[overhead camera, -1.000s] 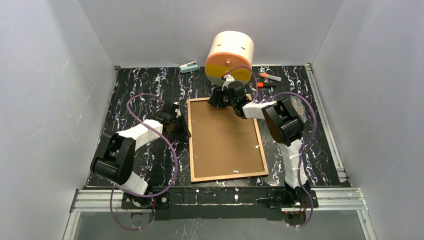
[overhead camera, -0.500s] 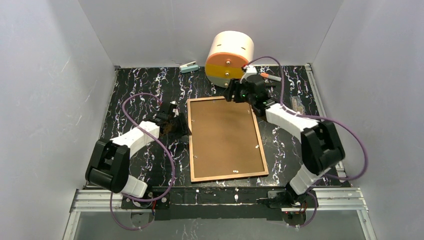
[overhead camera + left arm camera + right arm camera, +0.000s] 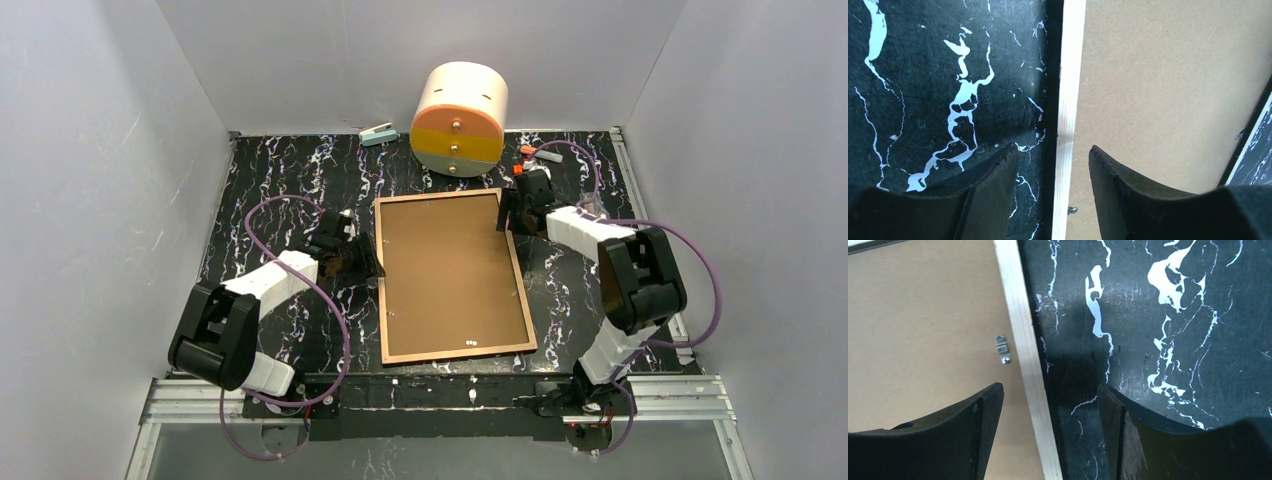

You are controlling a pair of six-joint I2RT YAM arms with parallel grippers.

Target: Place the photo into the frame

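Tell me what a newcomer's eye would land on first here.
First, the big frame lying face down in the middle of the table, its brown backing board filling the tan wooden rim. Next, the two open grippers: the left gripper straddles the frame's left rim, the right gripper its right rim near the far corner. Behind, at the far edge, sits a round cream drum with an orange and yellow front.

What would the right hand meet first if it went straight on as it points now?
Probably the wooden rim of the frame, lined up between the open fingers of the right hand; one finger heads for the backing board, the other for the table. Depth is unclear.
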